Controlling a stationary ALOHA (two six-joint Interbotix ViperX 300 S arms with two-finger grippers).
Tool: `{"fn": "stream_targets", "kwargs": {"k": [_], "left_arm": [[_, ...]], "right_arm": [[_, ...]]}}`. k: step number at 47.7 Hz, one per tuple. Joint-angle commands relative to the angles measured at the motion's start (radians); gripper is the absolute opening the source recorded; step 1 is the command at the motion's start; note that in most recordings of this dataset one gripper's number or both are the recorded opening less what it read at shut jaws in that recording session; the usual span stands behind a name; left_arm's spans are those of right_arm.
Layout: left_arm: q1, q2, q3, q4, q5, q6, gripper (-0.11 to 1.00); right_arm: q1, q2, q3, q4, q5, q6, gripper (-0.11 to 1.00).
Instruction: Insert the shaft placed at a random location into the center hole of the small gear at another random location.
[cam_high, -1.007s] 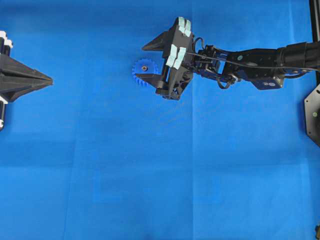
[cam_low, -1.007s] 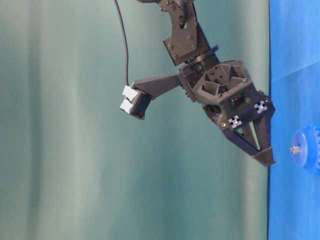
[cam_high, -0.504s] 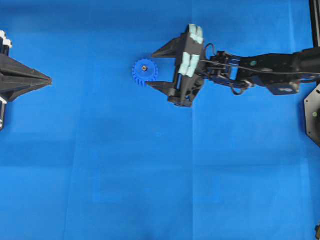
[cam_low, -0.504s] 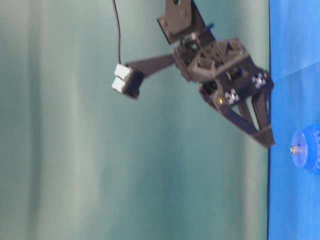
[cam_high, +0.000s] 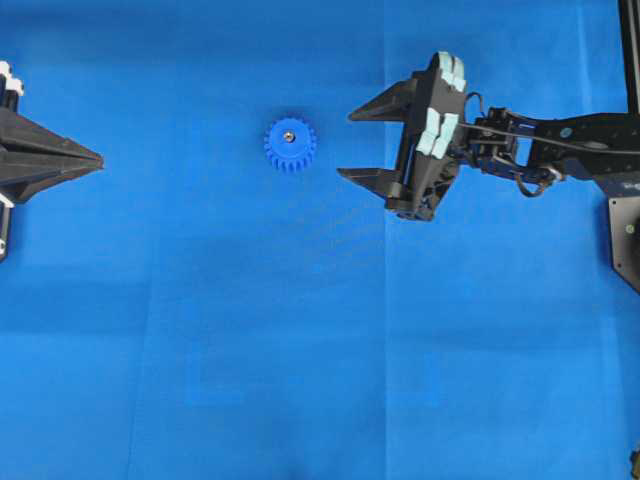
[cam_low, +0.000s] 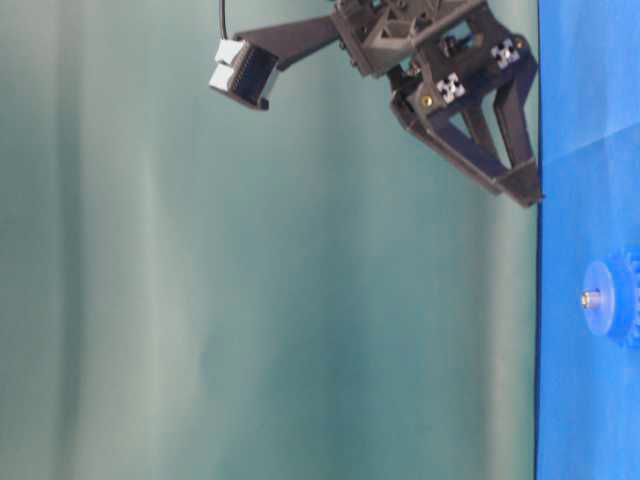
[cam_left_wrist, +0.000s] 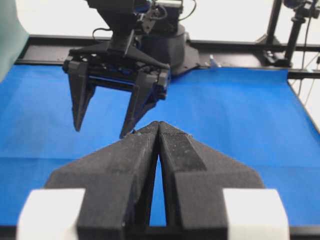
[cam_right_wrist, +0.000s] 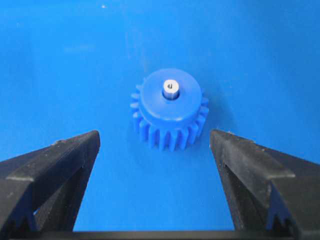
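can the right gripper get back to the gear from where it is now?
Probably yes. The right gripper is open, apart from the small gear, with only bare blue mat between them; the shaft sits in its hub.

One camera looks straight down from afar; another sits at table level, rotated sideways. Both wrist cameras face along their fingers. Three views share the bright blue plastic toothed gear (cam_high: 290, 145).
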Motion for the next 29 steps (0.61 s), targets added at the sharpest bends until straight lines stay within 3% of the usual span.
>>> {"fn": "stream_targets", "kwargs": {"k": [1,29], "left_arm": [[-0.002,0.005,-0.012,0.002,-0.005,-0.002,0.0],[-0.002,0.006,-0.011,0.002,-0.005,-0.002,0.0]], "right_arm": [[0.002,-0.032,0.005,0.005,-0.005,0.002,0.83],[0.0,-0.037,0.009,0.006,-0.008,0.002,0.83]]}}
